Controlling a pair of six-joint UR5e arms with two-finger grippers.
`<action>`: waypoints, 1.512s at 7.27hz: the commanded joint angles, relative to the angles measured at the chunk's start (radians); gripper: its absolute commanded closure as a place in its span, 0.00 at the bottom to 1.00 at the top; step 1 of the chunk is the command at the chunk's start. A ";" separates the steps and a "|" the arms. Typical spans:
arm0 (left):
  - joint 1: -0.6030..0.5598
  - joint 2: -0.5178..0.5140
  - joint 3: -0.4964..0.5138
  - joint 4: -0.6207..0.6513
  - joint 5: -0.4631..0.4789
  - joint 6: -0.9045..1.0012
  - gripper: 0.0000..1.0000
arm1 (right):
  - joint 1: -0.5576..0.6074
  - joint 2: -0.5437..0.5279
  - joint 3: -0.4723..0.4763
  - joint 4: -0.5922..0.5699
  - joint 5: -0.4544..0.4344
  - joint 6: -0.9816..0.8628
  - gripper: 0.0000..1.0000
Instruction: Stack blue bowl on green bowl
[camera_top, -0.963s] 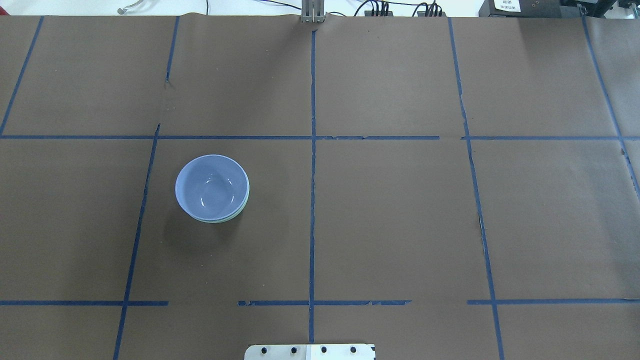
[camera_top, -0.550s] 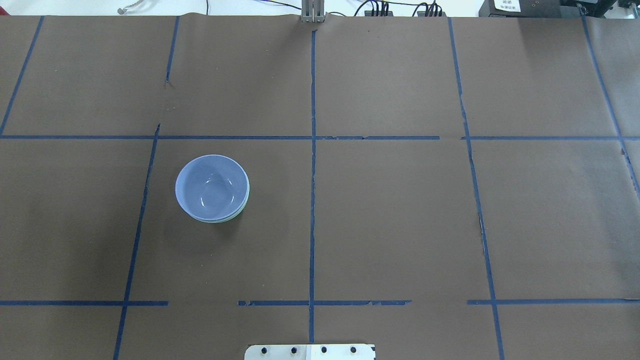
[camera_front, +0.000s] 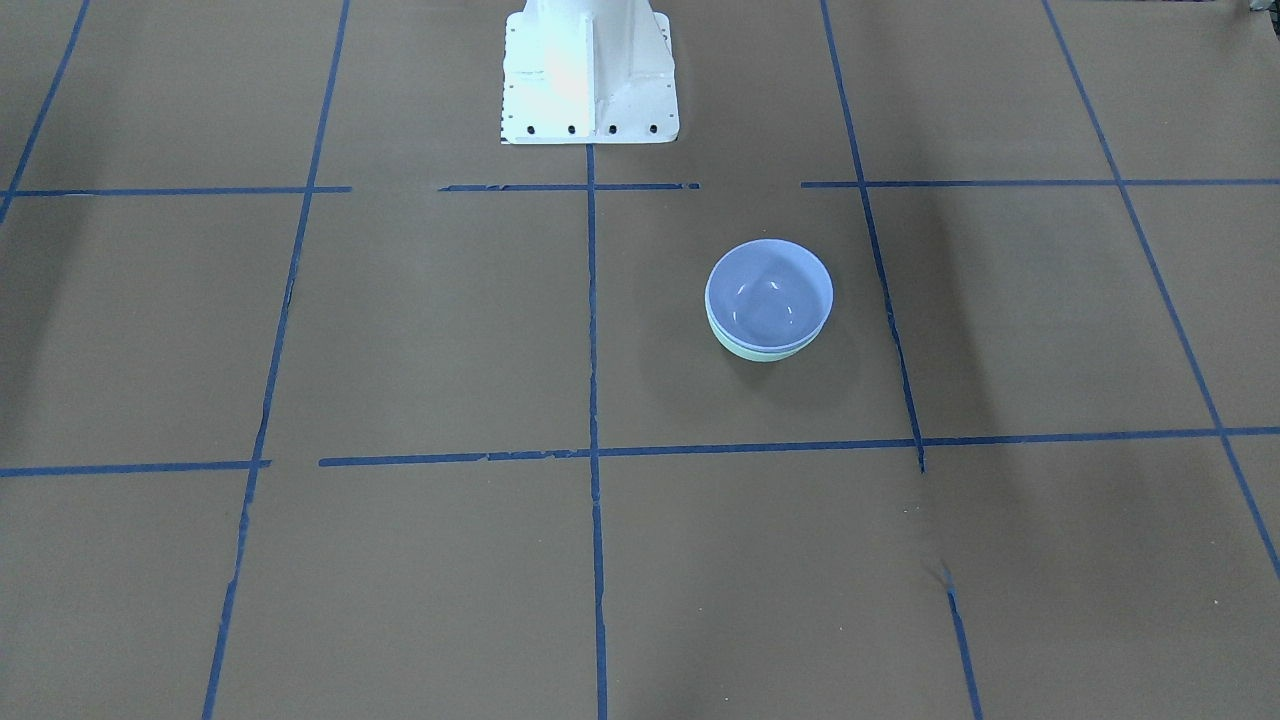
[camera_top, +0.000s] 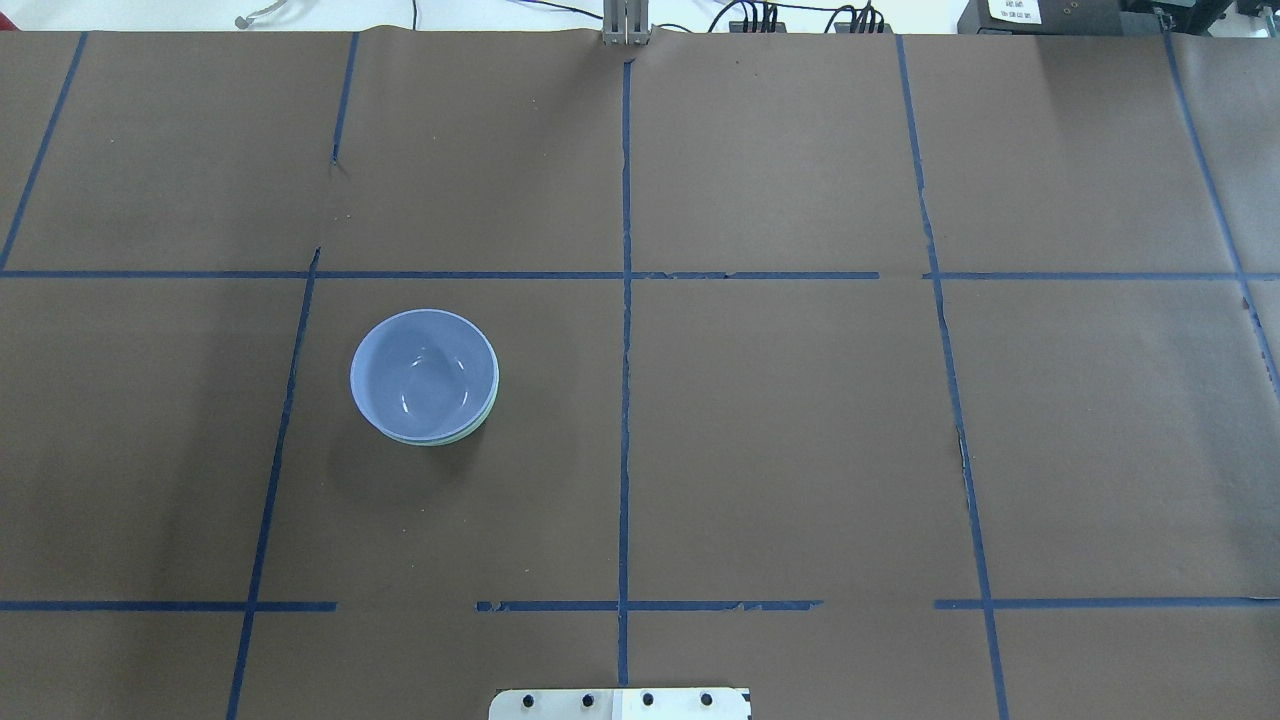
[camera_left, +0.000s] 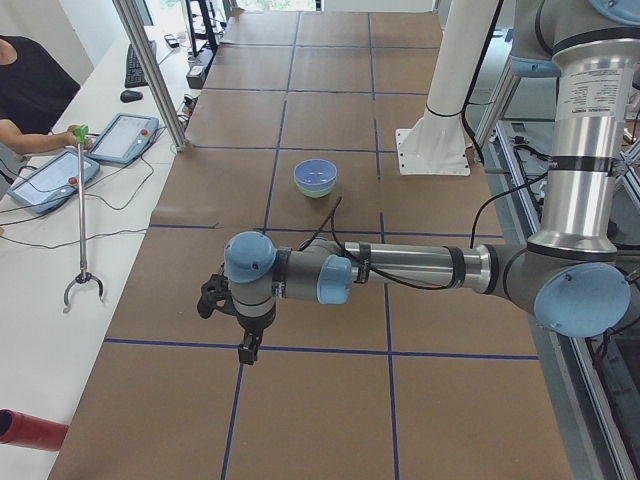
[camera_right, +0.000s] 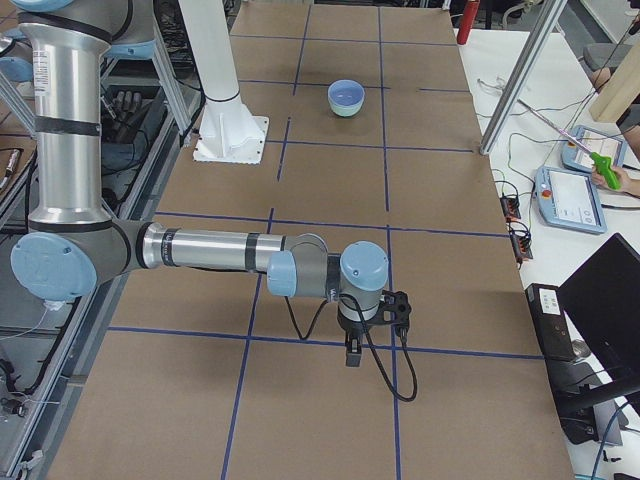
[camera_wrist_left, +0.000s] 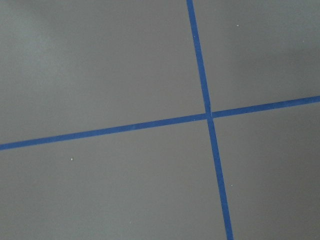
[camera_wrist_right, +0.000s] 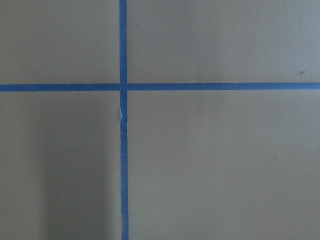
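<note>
The blue bowl (camera_top: 424, 372) sits nested inside the green bowl (camera_front: 762, 351) on the robot's left half of the counter (camera_top: 800, 450), so the stack looks done. Both bowls seem glossy, stiff, light and likely slippery (perhaps breakable), and the thin rim is the place to pinch. The left pincer (camera_left: 246, 350) and right pincer (camera_right: 352, 352) hang well apart from them; both are spread wide

Brown paper, blue tape, a cluttered side bench.
The paper (camera_top: 800, 450) covers the table, and tape lines (camera_top: 625, 450) cross it in a grid. In the left view a white bench (camera_left: 35, 345) bears two tablets (camera_left: 123, 137), a keyboard (camera_left: 136, 65), a mouse (camera_left: 131, 96), a grabber stick (camera_left: 81, 215) and a red tube (camera_left: 28, 430).
</note>
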 joint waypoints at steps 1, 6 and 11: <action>0.000 0.020 -0.001 0.043 -0.002 -0.003 0.00 | 0.000 0.000 0.000 0.000 0.000 0.000 0.00; -0.003 0.009 -0.035 0.121 -0.021 -0.005 0.00 | 0.000 0.000 0.000 0.000 0.000 0.000 0.00; -0.003 0.017 -0.035 0.123 -0.044 -0.005 0.00 | 0.000 0.000 0.000 -0.001 0.000 0.000 0.00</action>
